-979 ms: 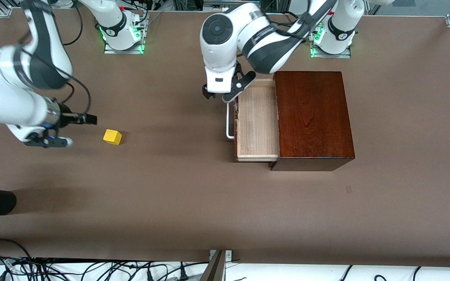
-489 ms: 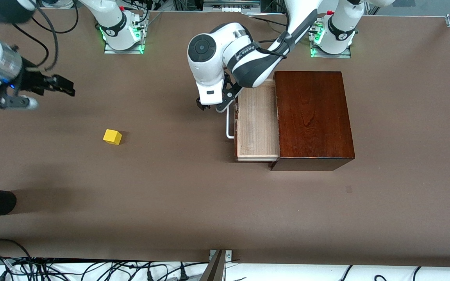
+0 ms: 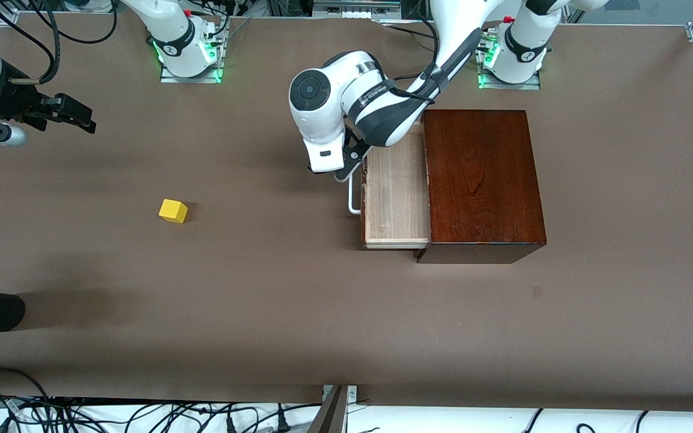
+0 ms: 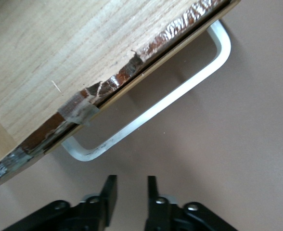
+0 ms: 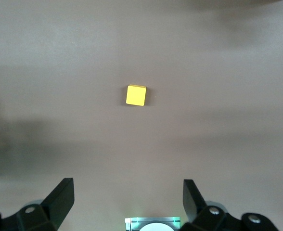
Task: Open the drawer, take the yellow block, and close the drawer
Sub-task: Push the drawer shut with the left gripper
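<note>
The drawer (image 3: 396, 195) stands open, centre frame. The left pincer (image 3: 340, 171) hangs by its handle (image 3: 354, 195) — fingers narrowed, pinching nothing. The block (image 3: 173, 211) sits mid-left on the desk (image 3: 262, 288). The right pincer (image 3: 73, 114), upper left, is spread wide.

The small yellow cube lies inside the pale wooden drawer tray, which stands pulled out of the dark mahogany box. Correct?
Not quite. The small yellow cube lies on the bare brown table, toward the right arm's end, as the front view shows. The pale wooden drawer tray does stand pulled out of the dark mahogany box.
</note>
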Action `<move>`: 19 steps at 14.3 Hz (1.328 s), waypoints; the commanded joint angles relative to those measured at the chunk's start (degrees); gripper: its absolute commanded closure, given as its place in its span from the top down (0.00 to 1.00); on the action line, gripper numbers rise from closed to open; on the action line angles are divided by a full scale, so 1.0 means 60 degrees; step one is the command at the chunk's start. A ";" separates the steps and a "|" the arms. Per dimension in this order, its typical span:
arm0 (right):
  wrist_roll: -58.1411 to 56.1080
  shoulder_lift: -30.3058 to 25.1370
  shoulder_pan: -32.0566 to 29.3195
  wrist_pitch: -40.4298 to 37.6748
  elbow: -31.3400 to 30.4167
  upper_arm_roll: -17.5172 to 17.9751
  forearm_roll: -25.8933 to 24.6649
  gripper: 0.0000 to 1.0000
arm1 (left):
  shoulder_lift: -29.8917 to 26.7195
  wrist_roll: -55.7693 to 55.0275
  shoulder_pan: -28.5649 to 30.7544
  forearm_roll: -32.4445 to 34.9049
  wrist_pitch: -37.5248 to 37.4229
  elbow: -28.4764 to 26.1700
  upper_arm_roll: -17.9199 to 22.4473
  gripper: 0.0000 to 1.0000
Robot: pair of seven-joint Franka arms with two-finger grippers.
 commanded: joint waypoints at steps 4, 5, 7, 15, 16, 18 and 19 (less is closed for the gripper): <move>-0.0252 0.0038 -0.0147 -0.0233 0.0542 -0.0002 0.0162 1.00 | 0.0146 -0.0146 -0.0102 0.0654 -0.0020 0.0036 0.0130 0.00; -0.0165 0.0053 -0.0147 -0.0509 0.0557 0.0012 0.0148 1.00 | 0.0146 -0.0146 -0.0073 0.0669 -0.0020 0.0036 0.0202 0.00; -0.0208 0.0039 -0.0132 -0.0848 0.0645 0.0012 0.0104 1.00 | 0.0103 -0.0146 -0.0043 0.0669 -0.0034 -0.0037 0.0422 0.00; -0.0018 -0.0325 -0.0118 -0.0310 0.0033 0.0071 -0.0043 1.00 | -0.0687 0.0995 0.0527 0.0830 -0.0064 -0.0973 0.0613 0.00; -0.0018 -0.0719 -0.0118 0.0201 -0.0536 0.0085 -0.0057 1.00 | -0.0892 0.1200 0.0673 0.0816 -0.0078 -0.1164 0.0599 0.00; -0.0062 -0.1278 -0.0118 0.0878 -0.1446 0.0100 -0.0130 1.00 | -0.1258 0.1508 0.0922 0.0815 -0.0064 -0.1617 0.0584 0.00; -0.0062 -0.1236 -0.0118 0.0851 -0.1449 0.0100 -0.0203 1.00 | -0.1434 0.1713 0.1039 0.0815 -0.0064 -0.1866 0.0584 0.00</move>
